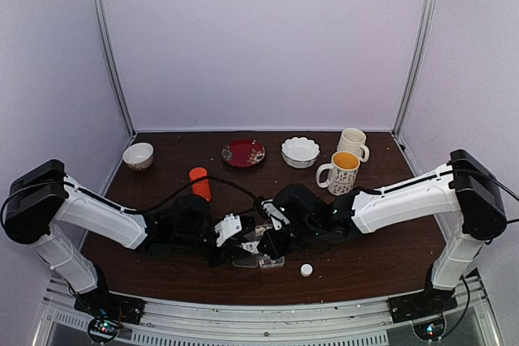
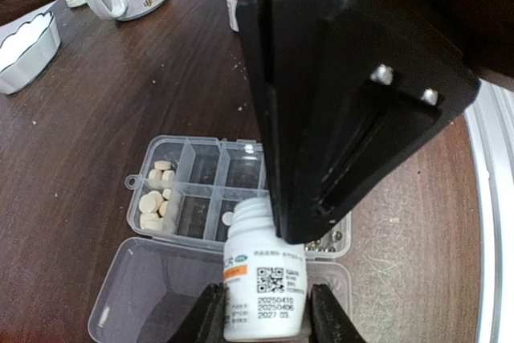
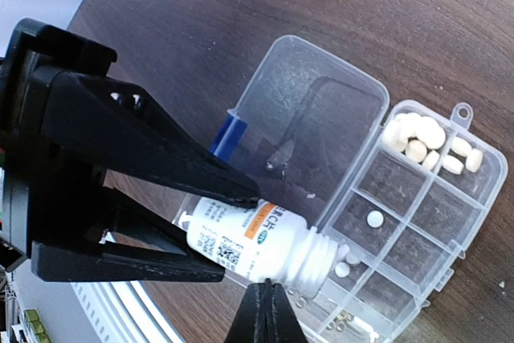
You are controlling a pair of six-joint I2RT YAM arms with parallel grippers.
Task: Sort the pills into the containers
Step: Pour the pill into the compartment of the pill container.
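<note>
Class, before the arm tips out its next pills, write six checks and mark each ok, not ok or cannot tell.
1. Left gripper clamps the white bottle: ok.
2. Bottle uncapped: ok, a white cap lies off to the side.
3. Pill box lid folded open: ok.
4. Bottle mouth over a cell: ok, pills lie right at it.
5. Right gripper clear of the bottle: cannot tell, its shut tips sit by the neck.
6. Pills left inside the bottle: cannot tell, opaque.
</note>
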